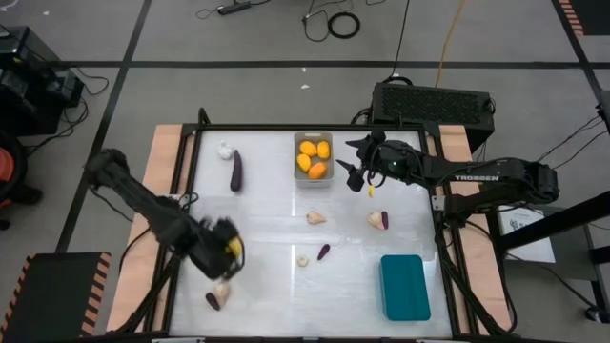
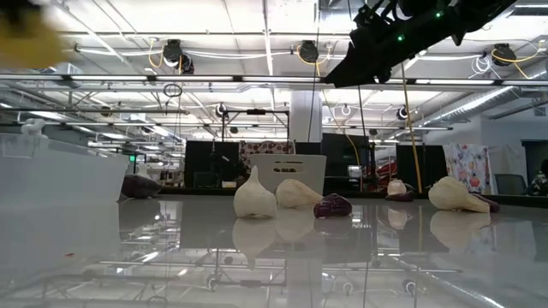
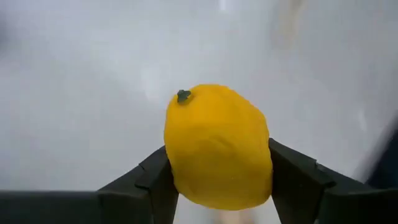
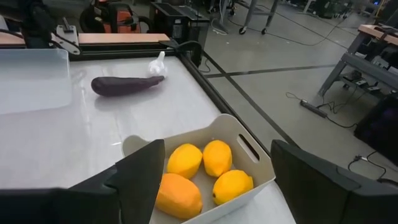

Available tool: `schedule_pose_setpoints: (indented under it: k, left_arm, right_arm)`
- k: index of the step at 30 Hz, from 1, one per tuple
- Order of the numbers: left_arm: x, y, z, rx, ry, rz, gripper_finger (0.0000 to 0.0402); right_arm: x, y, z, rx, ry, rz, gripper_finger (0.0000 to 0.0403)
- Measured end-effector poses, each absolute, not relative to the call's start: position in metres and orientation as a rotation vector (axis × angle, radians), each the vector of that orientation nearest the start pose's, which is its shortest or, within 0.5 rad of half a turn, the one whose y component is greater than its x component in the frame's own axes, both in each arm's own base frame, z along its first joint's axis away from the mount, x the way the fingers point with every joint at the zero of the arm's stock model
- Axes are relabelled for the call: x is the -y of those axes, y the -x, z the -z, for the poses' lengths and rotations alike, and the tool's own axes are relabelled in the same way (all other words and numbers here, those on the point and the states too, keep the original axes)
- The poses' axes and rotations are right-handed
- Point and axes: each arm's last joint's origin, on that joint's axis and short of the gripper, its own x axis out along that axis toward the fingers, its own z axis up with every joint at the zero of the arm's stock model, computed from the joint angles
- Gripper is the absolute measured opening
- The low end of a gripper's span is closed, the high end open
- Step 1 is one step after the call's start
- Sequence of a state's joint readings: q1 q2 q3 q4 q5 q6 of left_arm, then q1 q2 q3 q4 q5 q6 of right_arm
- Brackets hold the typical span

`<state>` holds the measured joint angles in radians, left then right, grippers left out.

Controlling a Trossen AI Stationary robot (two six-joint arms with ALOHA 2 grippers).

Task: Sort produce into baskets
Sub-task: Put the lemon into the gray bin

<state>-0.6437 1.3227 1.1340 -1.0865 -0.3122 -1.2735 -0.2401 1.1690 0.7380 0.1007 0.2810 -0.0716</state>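
My left gripper (image 1: 227, 250) is shut on a yellow-orange fruit (image 3: 217, 146) over the table's near left part. The fruit shows as a yellow blur high in the low view (image 2: 26, 34). My right gripper (image 1: 355, 170) is open and empty, just right of the grey basket (image 1: 297, 141). Seen from its wrist, the grey basket (image 4: 249, 146) holds several yellow fruits (image 4: 214, 158). A long eggplant (image 1: 235, 171) and a garlic bulb (image 1: 225, 150) lie at the far left. The teal basket (image 1: 405, 287) stands at the near right. The clear basket (image 4: 31, 81) stands on the near side of the eggplant. My left gripper pinches the yellow fruit between its two fingers, one on each side of the fruit (image 3: 264, 168). The fruit's stem end (image 3: 183, 96) points away from the wrist. The fruit is lifted clear of the table.
Loose produce lies mid-table: garlic bulbs (image 1: 315, 217) (image 1: 302, 260), a garlic with a purple piece (image 1: 378, 220), a small eggplant (image 1: 323, 252). A garlic (image 1: 221, 291) and a purple piece (image 1: 213, 301) lie under my left arm. A black box (image 1: 434, 103) stands beyond the far edge.
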Motion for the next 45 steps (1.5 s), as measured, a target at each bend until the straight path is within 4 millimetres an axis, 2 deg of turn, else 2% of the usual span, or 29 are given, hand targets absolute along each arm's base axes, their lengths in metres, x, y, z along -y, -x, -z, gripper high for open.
schedule_pose_setpoints:
  k: [3, 6, 10, 12, 16, 20, 29, 32, 38, 41, 45]
  left_arm:
    - [0.109, -0.201, -0.301, -0.789, 0.258, -0.493, 0.0206]
    - [0.077, -0.213, -0.309, -0.731, 0.087, -0.574, 0.0207]
    - [0.034, -0.240, -0.312, -0.684, -0.023, -0.658, 0.0207]
    - [0.015, -0.257, -0.310, -0.648, -0.065, -0.635, 0.0207]
    - [-0.020, -0.288, -0.296, -0.614, -0.110, -0.459, 0.0207]
    - [-0.051, -0.308, -0.273, -0.658, -0.138, -0.330, 0.0207]
    - [-0.125, -0.322, -0.234, -0.666, -0.050, -0.318, 0.0207]
    - [-0.143, -0.320, -0.229, -0.656, -0.022, -0.331, 0.0207]
    - [-0.166, -0.318, -0.224, -0.615, -0.008, -0.382, 0.0207]
    - [-0.170, -0.322, -0.220, -0.579, 0.016, -0.323, 0.0207]
    - [-0.163, -0.330, -0.215, -0.543, 0.038, -0.187, 0.0208]
  right_arm:
    - [0.068, -0.246, -0.268, -0.356, 0.092, 0.502, 0.0286]
    - [0.068, -0.245, -0.267, -0.363, 0.100, 0.500, 0.0286]
    - [0.068, -0.245, -0.267, -0.366, 0.100, 0.502, 0.0286]
    - [0.068, -0.245, -0.267, -0.367, 0.099, 0.504, 0.0286]
    - [0.068, -0.244, -0.263, -0.405, 0.094, 0.503, 0.0286]
    - [0.067, -0.239, -0.252, -0.525, 0.059, 0.502, 0.0286]
    - [0.071, -0.235, -0.247, -0.597, 0.098, 0.503, 0.0286]
    - [0.075, -0.233, -0.246, -0.598, 0.089, 0.522, 0.0286]
    - [0.082, -0.228, -0.235, -0.598, 0.024, 0.573, 0.0286]
    - [0.083, -0.226, -0.229, -0.571, -0.034, 0.596, 0.0286]
    - [0.083, -0.228, -0.231, -0.520, -0.105, 0.613, 0.0286]
